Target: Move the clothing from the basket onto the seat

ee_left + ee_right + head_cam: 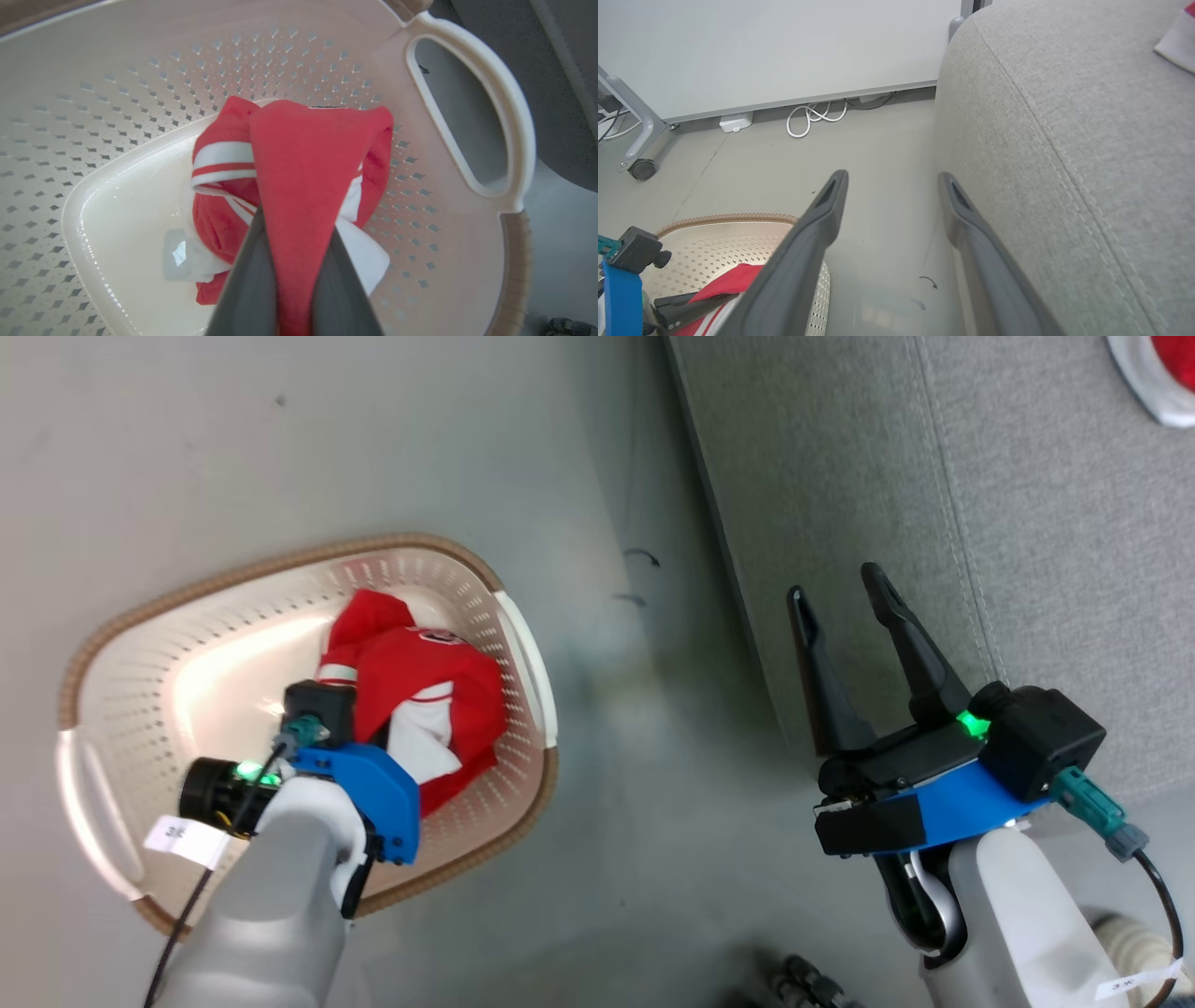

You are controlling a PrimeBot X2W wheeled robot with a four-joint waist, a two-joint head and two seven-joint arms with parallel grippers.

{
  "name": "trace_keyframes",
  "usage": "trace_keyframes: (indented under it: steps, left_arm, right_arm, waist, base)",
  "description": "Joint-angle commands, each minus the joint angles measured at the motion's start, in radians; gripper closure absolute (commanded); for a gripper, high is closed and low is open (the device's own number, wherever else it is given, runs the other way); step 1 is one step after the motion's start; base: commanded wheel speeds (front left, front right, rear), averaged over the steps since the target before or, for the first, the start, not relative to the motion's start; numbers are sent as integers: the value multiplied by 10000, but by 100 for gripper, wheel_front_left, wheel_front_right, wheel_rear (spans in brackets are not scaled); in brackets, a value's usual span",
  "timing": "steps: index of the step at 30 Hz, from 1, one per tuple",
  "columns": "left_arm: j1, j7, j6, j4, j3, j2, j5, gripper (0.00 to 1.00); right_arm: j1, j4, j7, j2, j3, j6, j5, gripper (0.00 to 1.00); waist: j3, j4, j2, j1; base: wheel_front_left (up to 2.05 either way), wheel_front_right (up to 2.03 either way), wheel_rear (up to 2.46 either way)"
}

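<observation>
Left pincer is seen clenched on the clothing: a fold of red fabric is drawn up between its two dark fingers towards the wrist camera. Below that fold, the rest of the garment is bunched on the bottom of the basket, where white stripes and a white panel are shown among the red. The bundle is placed nearer the end with the white handle than the basket's middle.

In the head view the basket is set on the grey floor, and the left forearm is reached down into it from the lower edge. The seat is found to the basket's right, apart from it, with a strip of floor between them. The right pincer is held released beside the rounded edge of the seat, its fingers spread and nothing gripped between them.

A red-and-white piece is cut off by the upper right corner, lying on the seat; what it is cannot be told. A coiled white cable is seen on the floor by the far wall.
</observation>
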Motion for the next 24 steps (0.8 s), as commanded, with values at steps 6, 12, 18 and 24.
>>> trace_keyframes:
  steps: [6,12,18,24]
  left_arm:
    - [555,-297,-136,-145,-232,-303,-179,100]
    - [1421,-421,-193,-567,-623,-573,-450,100]
    - [2073,-460,-200,-1625,-1186,-614,-835,100]
    - [2368,-456,-178,-3055,-1510,-315,-1176,100]
  right_arm:
    - [116,379,-34,-10,-243,5,-321,0]
    - [533,891,-17,-12,-471,5,-602,0]
    - [1072,1080,252,-12,-616,5,-789,0]
    - [1658,1026,557,-10,-679,5,-804,0]
  waist:
    - [-1902,894,0,0]
    - [-3655,1490,0,0]
    - [-5052,2085,0,0]
    - [-6036,2607,0,0]
  base:
    - [0,0,0]
    - [0,0,0]
    - [0,0,0]
    - [0,0,0]
